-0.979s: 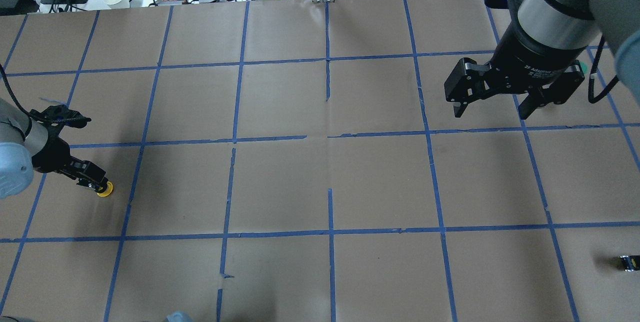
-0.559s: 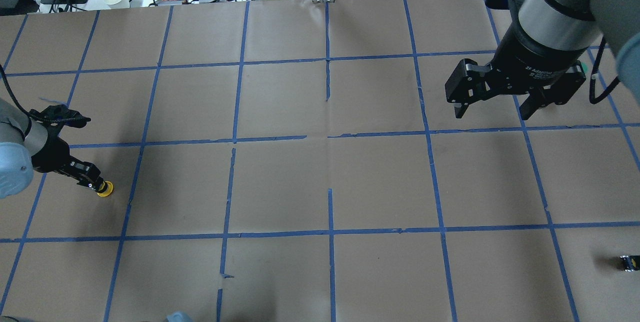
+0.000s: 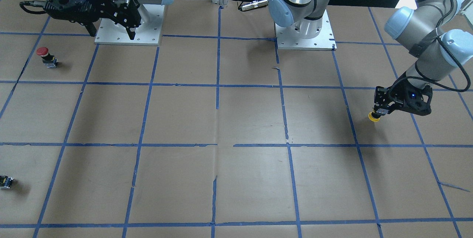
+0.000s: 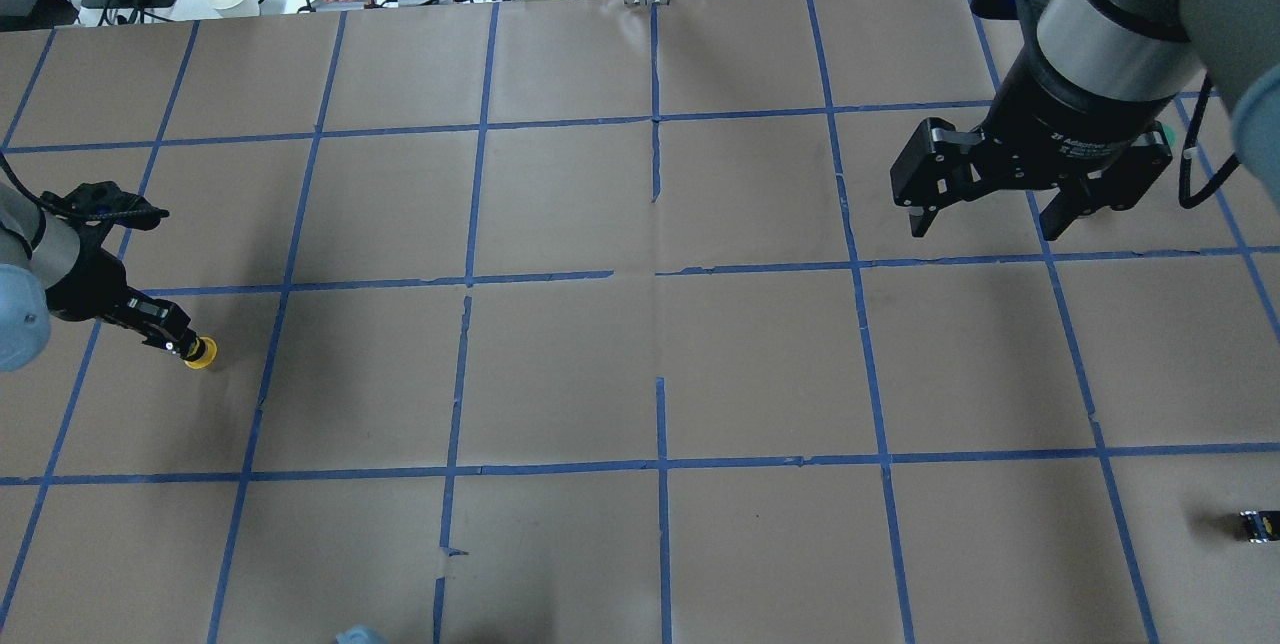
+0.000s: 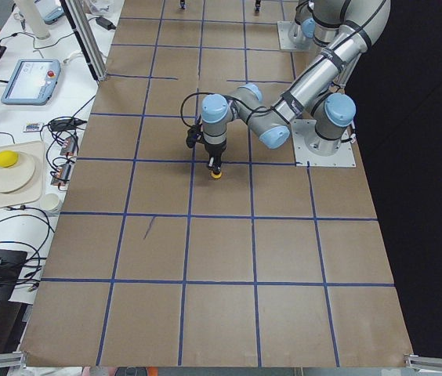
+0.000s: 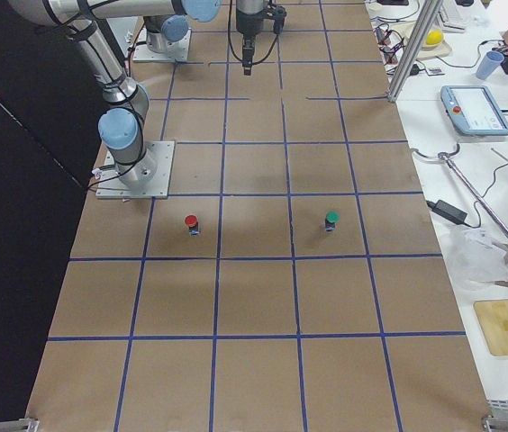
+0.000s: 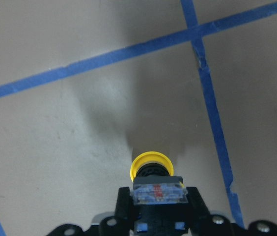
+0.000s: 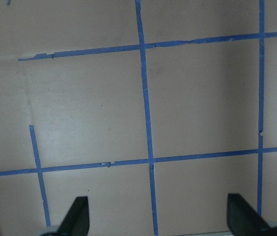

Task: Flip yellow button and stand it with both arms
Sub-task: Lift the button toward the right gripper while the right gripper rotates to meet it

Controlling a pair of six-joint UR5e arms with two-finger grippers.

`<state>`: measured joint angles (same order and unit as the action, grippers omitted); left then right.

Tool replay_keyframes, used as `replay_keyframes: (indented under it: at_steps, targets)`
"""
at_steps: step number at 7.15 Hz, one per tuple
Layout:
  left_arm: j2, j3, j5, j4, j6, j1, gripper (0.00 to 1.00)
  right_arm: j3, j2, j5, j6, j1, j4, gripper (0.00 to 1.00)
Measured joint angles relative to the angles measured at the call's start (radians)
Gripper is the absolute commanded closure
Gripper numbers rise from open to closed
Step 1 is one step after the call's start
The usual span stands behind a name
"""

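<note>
Find the right gripper (image 4: 983, 222) splayed, empty, at two o'clock of the table (image 4: 560, 364). At nine o'clock, see the left gripper (image 4: 168, 342) clenched on the yellow button (image 4: 201, 353)'s boxy body, cap downward. Likely light, rigid, slick plastic; best pinched across flat body sides.

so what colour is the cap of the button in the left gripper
Yellow. The yellow button shows best in the left wrist-mounted view.

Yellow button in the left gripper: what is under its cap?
Only the bare brown table and a shadow lie below the yellow button, held cap-down by the left gripper. The cap's face is hidden; contact cannot be told.
</note>
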<state>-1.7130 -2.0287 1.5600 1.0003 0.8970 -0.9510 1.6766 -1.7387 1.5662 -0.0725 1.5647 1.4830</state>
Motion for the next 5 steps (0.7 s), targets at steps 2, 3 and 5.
replay_keyframes:
  at_steps: [2, 3, 5]
  targets:
    - [0.023, 0.108, -0.136, 0.217, -0.058, -0.043, 0.98, 0.0, 0.008, 0.0, -0.065, -0.007, 0.004, 0.0]
    - [0.034, 0.159, -0.244, 0.326, -0.106, -0.094, 0.98, 0.002, 0.013, -0.005, -0.165, -0.022, 0.005, 0.0]
    - [0.078, 0.207, -0.456, 0.426, -0.226, -0.235, 0.98, -0.001, 0.03, -0.096, -0.34, -0.057, 0.005, 0.0]
